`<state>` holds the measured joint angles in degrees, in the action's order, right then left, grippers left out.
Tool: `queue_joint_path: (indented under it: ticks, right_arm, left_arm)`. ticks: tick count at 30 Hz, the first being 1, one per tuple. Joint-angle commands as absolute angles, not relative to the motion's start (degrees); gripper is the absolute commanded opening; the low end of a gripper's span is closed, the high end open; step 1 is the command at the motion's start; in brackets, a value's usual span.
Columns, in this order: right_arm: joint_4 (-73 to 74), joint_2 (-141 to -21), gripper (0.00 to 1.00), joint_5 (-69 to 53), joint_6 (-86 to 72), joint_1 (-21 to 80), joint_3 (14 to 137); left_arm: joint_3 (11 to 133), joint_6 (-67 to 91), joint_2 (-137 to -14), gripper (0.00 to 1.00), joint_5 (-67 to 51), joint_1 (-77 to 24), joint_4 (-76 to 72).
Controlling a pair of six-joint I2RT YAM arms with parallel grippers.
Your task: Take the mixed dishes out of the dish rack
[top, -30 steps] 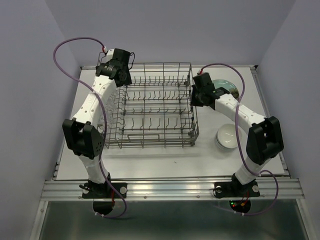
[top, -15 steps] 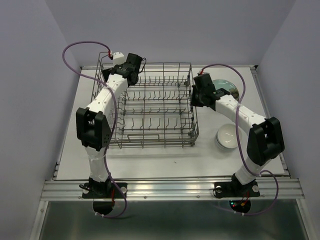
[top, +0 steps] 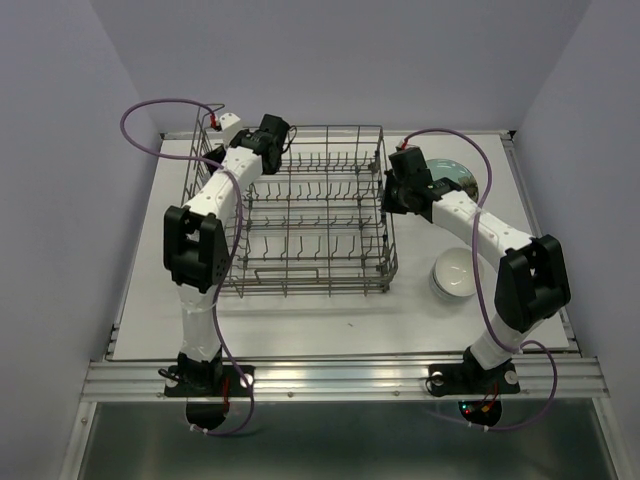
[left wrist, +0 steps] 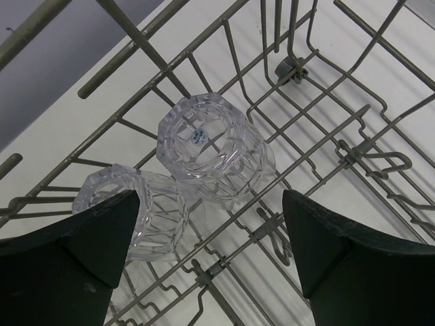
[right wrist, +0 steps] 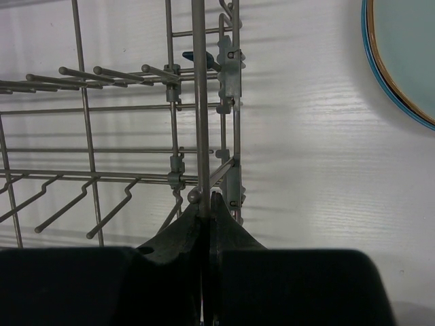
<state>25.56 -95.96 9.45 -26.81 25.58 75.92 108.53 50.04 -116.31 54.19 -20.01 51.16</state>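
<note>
Left wrist view: my left pincer [left wrist: 211,197] gapes wide, empty.
Glass [left wrist: 207,146]: dead ahead, base toward me, in dish rack [top: 310,128], far-left corner of bench [top: 300,315].
Right pincer [right wrist: 206,204]: clamped on rack wire.

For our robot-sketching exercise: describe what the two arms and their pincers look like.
The left arm and right arm have white tubular links and chunky black joint housings; a thin purple cable loops off each. The left pincer and right pincer have matte black fingers.
</note>
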Motion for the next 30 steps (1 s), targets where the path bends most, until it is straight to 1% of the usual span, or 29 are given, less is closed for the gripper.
queue_joint_path:
  ticks: [1,10,30]
  right_arm:
    - [24.44,-94.66,0.01,8.09,-27.34,25.75,74.62]
    - [23.91,-94.57,0.01,7.30,-27.25,25.75,74.09]
    - [23.12,-94.48,0.01,5.89,-27.16,25.75,73.56]
  left_arm:
    - [111.18,55.72,-117.24,0.99,57.66,-18.99,52.92]
    - [111.45,59.50,-118.74,0.99,57.04,-17.76,53.17]
    - [111.01,61.00,-121.46,0.99,55.02,-13.89,49.48]
